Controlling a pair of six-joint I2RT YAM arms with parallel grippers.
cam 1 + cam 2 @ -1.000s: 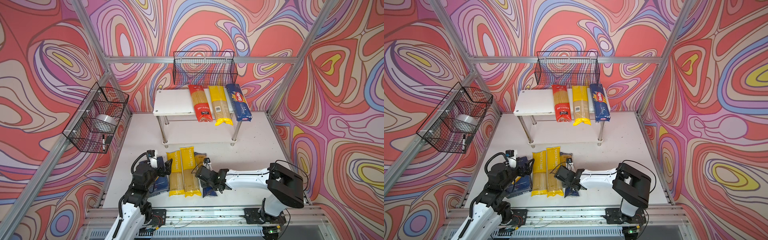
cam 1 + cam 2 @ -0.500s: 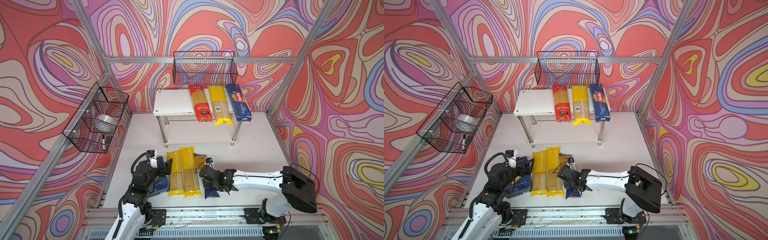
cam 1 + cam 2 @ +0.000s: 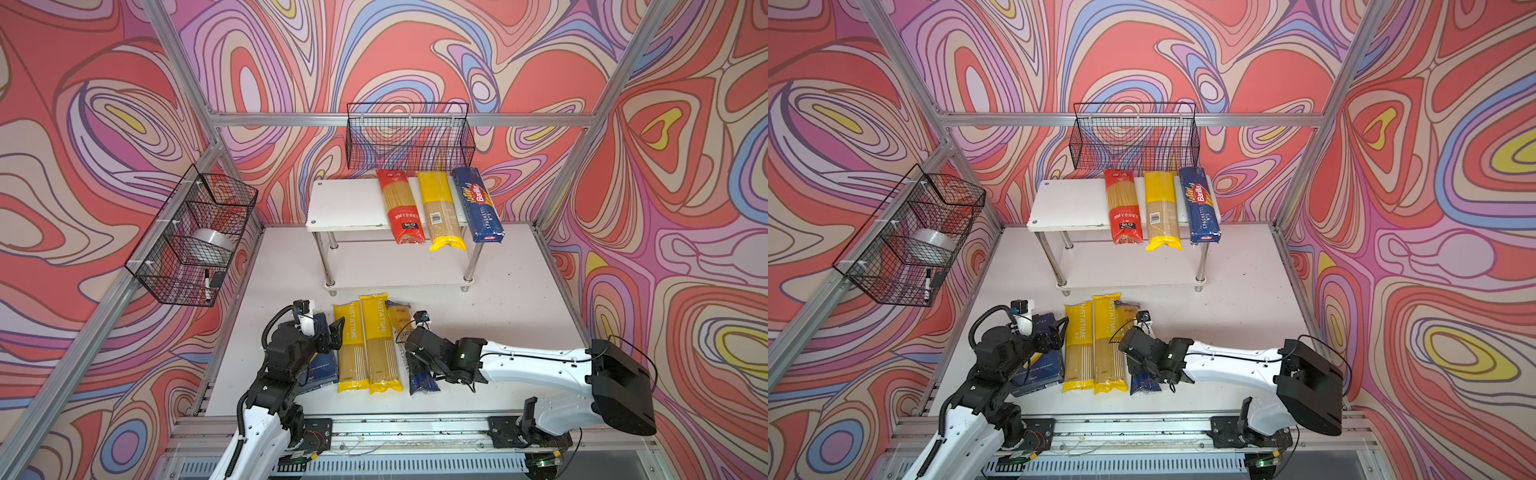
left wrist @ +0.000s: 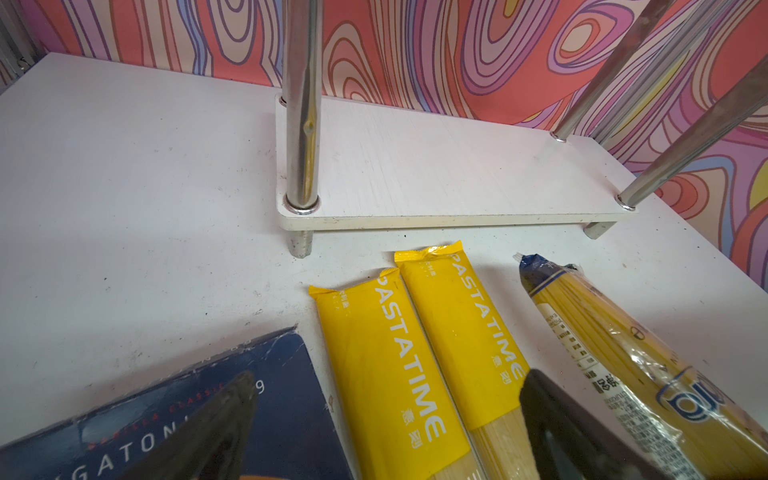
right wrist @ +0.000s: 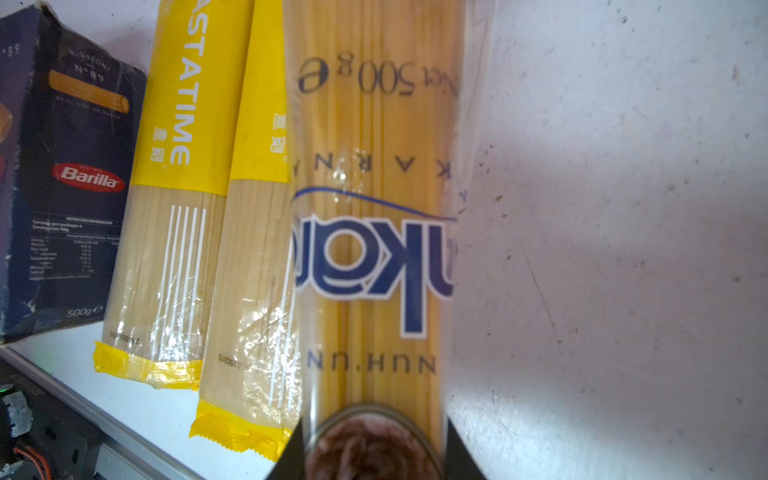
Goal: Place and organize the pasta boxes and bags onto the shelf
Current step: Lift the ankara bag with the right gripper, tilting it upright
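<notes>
- Three of seven items lie side by side on the right half of the shelf's (image 3: 345, 203) top board: red bag (image 3: 401, 208), yellow bag (image 3: 440, 208), and spaghetti box (image 3: 478, 203) at its right edge.
- Four wait along the table's (image 3: 498, 316) front edge: rigatoni box (image 5: 66, 187), two PASTATIME bags (image 3: 351, 349) and navy bag (image 5: 374, 249).
- The right gripper (image 5: 374, 455) clamps the navy bag, which is lifted slightly off the table.
- The left gripper (image 4: 395, 436) hangs spread and empty over the rigatoni box.
- The shelf's left half and lower board are bare.
</notes>
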